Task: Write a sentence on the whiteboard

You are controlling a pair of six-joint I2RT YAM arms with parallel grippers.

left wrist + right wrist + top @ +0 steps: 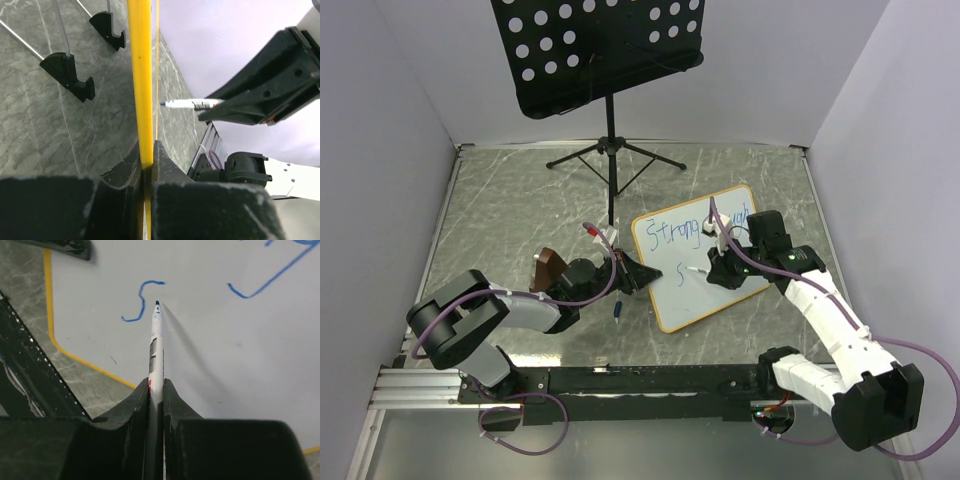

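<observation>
The whiteboard (682, 300) lies on the table at a slant. Its first blue line (672, 233) reads "Strong", then letters partly hidden by my right arm. The second line holds a single "S" (141, 300). My right gripper (713, 268) is shut on a white marker (156, 340). The marker's blue tip is at the board's surface just right of that "S". My left gripper (638, 272) is shut on the board's left edge. In the left wrist view its jaws pinch the yellow frame (141, 75), with the marker (192, 104) beyond.
A black perforated music stand (610, 60) rises at the back, its tripod feet (70, 77) on the table near the board. A small blue cap (619, 310) lies just left of the board's near corner. White walls enclose the table on three sides.
</observation>
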